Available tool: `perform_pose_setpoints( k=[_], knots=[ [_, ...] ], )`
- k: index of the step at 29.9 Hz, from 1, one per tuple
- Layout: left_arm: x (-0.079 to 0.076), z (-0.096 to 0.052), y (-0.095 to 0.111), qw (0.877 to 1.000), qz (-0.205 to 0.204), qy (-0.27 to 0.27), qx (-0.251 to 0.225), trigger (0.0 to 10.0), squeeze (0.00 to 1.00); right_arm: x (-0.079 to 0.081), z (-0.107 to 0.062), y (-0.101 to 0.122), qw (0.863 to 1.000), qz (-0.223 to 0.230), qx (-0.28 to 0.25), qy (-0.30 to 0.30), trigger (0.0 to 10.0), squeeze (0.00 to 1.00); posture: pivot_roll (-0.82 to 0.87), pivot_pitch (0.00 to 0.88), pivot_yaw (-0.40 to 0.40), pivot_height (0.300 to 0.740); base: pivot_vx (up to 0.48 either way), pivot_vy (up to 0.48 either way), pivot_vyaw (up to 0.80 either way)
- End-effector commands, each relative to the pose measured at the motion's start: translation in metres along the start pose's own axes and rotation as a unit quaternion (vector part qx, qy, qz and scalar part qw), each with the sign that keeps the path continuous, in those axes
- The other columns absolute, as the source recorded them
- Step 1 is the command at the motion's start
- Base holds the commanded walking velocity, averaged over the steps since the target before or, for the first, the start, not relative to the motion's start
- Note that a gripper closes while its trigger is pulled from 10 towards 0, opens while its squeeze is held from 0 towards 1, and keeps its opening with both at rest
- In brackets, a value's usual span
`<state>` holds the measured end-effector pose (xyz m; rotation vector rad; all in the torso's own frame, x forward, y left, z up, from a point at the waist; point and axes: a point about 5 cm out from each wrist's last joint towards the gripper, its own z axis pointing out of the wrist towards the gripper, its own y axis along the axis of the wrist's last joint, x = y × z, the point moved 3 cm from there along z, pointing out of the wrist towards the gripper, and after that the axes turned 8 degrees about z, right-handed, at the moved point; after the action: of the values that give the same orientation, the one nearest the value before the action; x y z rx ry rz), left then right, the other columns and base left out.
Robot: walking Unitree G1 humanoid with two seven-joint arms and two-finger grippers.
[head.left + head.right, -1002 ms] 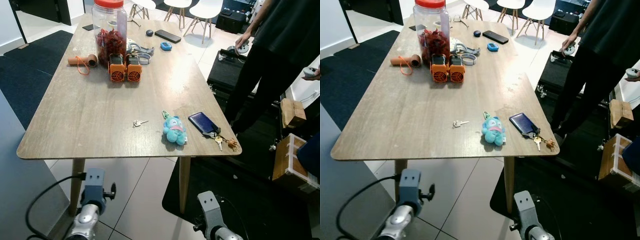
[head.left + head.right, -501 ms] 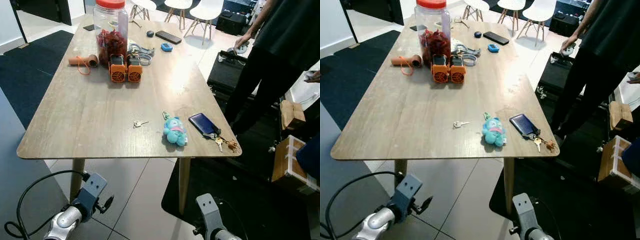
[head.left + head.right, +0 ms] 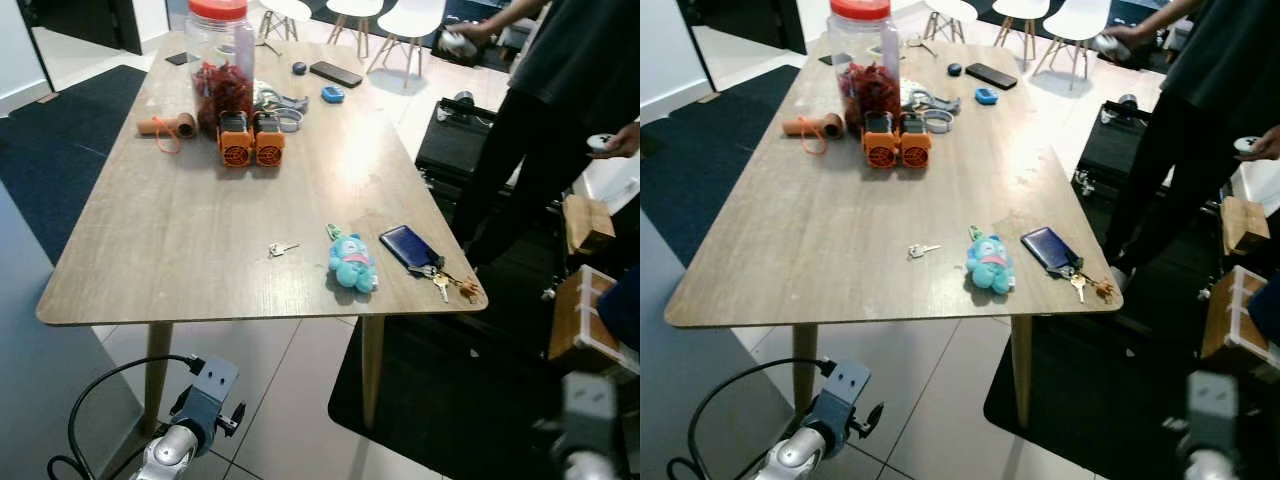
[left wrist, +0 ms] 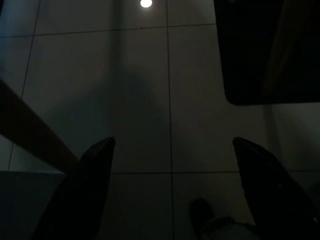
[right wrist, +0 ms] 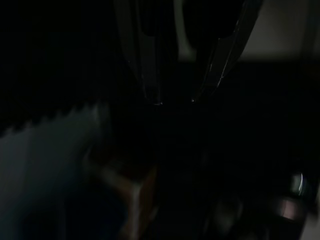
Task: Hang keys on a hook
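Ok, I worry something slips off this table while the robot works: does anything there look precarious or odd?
The key bunch with its dark blue pouch lies at the table's near right corner, the keys almost at the edge. A lone small key lies apart, left of the blue plush. Nothing looks spilled or damaged.

Plush toy (image 3: 351, 262) beside wallet (image 3: 405, 245)

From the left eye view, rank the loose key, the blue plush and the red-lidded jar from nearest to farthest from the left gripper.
Left gripper hangs low, below the table's near-left edge.
1. Loose key, near edge, mid-table.
2. Blue plush, further to the right.
3. Red-lidded jar, far end.
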<state>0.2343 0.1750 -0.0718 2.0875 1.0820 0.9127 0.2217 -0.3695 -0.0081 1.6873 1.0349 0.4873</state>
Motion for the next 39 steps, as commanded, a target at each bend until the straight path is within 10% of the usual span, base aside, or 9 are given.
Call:
perform_pose_setpoints(
  k=[1, 6, 11, 16, 22, 23, 25, 26, 39],
  knots=[
    [-0.009, 0.001, -0.001, 1.000, -0.006, -0.006, 0.008, 10.0, 0.00, 0.003, 0.009, 0.026, 0.999, 0.031, -0.038, 0.014, 10.0, 0.00, 0.05, 0.018, -0.097, 0.740, 0.000, 0.000, 0.00],
    [-0.010, 0.002, 0.000, 1.000, -0.004, -0.004, 0.011, 10.0, 0.00, 0.011, 0.017, 0.054, 0.995, 0.051, -0.073, 0.036, 10.0, 0.00, 0.05, 0.020, -0.097, 0.740, 0.000, 0.000, 0.00],
    [-0.008, 0.005, 0.002, 1.000, -0.001, 0.009, 0.018, 10.0, 0.00, 0.123, 0.017, 0.157, 0.951, 0.038, -0.170, 0.256, 10.0, 0.00, 0.06, 0.021, -0.112, 0.740, 0.000, 0.000, 0.00],
    [-0.007, 0.005, 0.002, 1.000, -0.003, 0.014, 0.019, 10.0, 0.00, 0.170, -0.001, 0.171, 0.918, 0.021, -0.186, 0.350, 10.0, 0.00, 0.07, 0.022, -0.117, 0.740, 0.000, 0.000, 0.00],
    [-0.005, 0.004, 0.000, 0.999, -0.012, 0.025, 0.021, 10.0, 0.00, 0.253, -0.059, 0.171, 0.830, 0.008, -0.204, 0.519, 10.0, 0.00, 0.08, 0.028, -0.126, 0.740, 0.000, 0.000, 0.00],
    [-0.005, 0.004, 0.000, 0.999, -0.012, 0.026, 0.021, 10.0, 0.00, 0.260, -0.063, 0.165, 0.825, 0.007, -0.195, 0.531, 10.0, 0.51, 0.08, 0.028, -0.127, 0.740, 0.000, 0.000, 0.00],
    [-0.005, 0.004, 0.000, 0.999, -0.013, 0.027, 0.021, 10.0, 0.00, 0.264, -0.065, 0.162, 0.822, 0.007, -0.188, 0.538, 10.0, 0.51, 0.09, 0.030, -0.129, 0.740, 0.000, 0.000, 0.00],
    [-0.005, 0.004, 0.000, 0.999, -0.013, 0.028, 0.022, 10.0, 0.00, 0.267, -0.067, 0.154, 0.820, -0.005, -0.179, 0.544, 10.0, 1.00, 0.09, 0.030, -0.129, 0.740, 0.000, 0.000, 0.00],
    [-0.006, 0.003, -0.001, 0.999, -0.017, 0.028, 0.021, 10.0, 0.00, 0.271, -0.069, 0.137, 0.833, 0.020, -0.146, 0.533, 10.0, 1.00, 0.08, 0.048, -0.124, 0.740, 0.000, 0.000, 0.00]
  ],
)
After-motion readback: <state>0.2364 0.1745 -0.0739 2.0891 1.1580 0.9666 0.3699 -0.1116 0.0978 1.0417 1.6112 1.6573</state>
